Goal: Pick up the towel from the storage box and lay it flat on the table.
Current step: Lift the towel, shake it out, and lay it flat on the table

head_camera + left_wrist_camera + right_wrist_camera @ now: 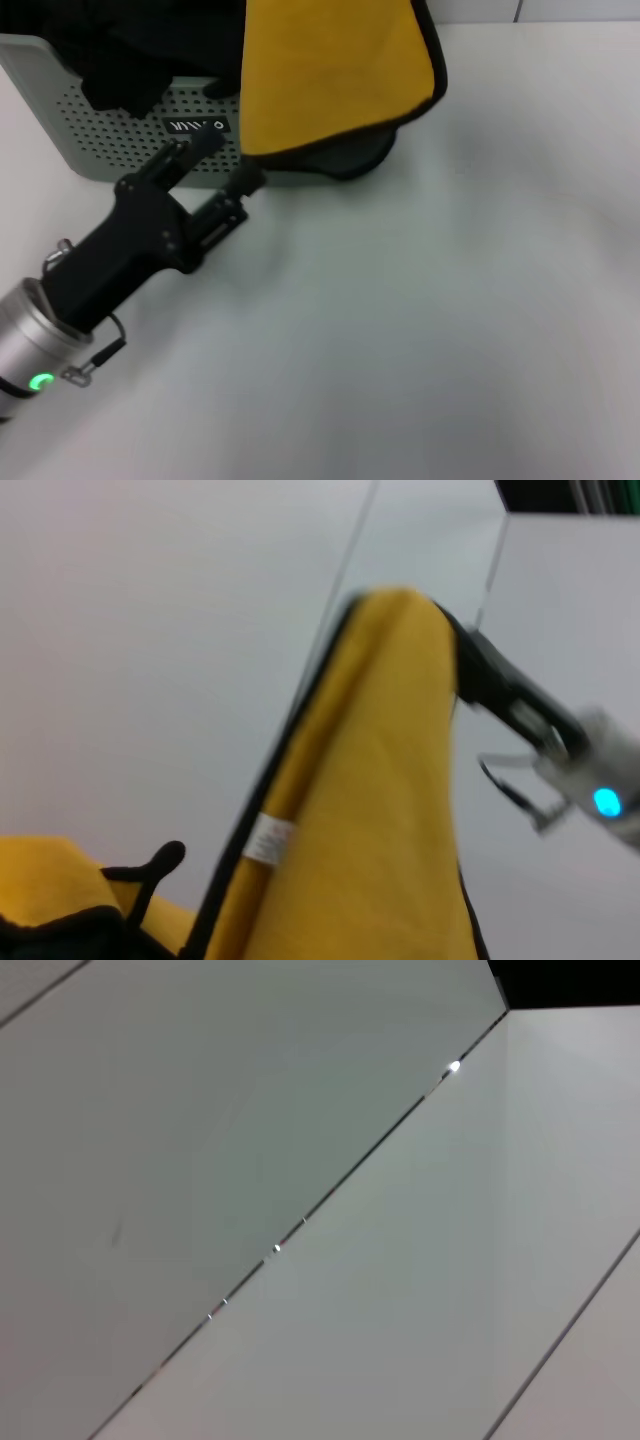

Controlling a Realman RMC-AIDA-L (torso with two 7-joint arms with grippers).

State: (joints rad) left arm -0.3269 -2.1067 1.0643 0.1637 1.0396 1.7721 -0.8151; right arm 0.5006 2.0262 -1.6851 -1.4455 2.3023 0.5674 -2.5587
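In the head view our left gripper (222, 158) is hovering with fingers apart, just before the storage box (120, 135), while the towel (335, 75) is hanging yellow-side out over the table (450, 320). The left wrist view is showing our right gripper (470, 670) clamping the towel's (370, 810) top edge

Bright even light, soft shadows, left wrist view blurred
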